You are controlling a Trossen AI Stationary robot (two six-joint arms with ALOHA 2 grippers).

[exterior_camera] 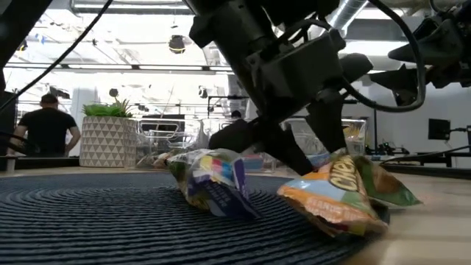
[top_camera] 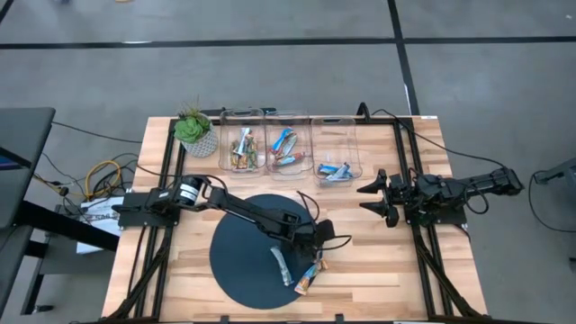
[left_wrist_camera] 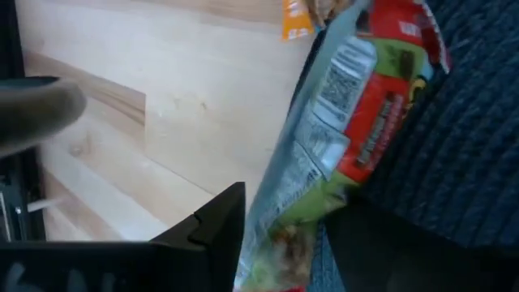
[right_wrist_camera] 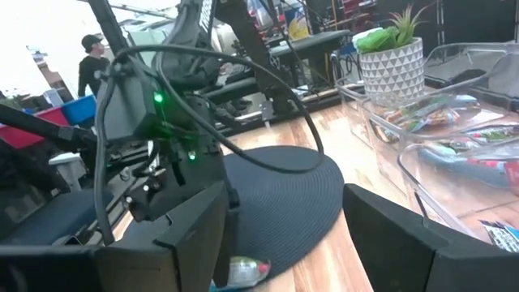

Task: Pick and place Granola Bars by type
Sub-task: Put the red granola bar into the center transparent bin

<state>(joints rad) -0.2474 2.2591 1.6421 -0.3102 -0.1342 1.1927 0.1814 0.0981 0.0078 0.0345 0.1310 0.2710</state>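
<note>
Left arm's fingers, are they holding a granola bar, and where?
The left gripper straddles one end of a blue and red granola bar, fingers open, not yet gripping. The right gripper holds nothing.

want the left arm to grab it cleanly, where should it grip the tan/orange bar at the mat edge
Grip the tan/orange bar across its narrow middle, coming from above. It lies flat and slanted, half off the dark mat rim, so turn the left pincer across its length. The blue-silver bar lies apart on the mat side.

Robotics lab, exposed ceiling ducts [exterior_camera: 110, 6], equipment racks, person [exterior_camera: 45, 125] at workstation
</note>
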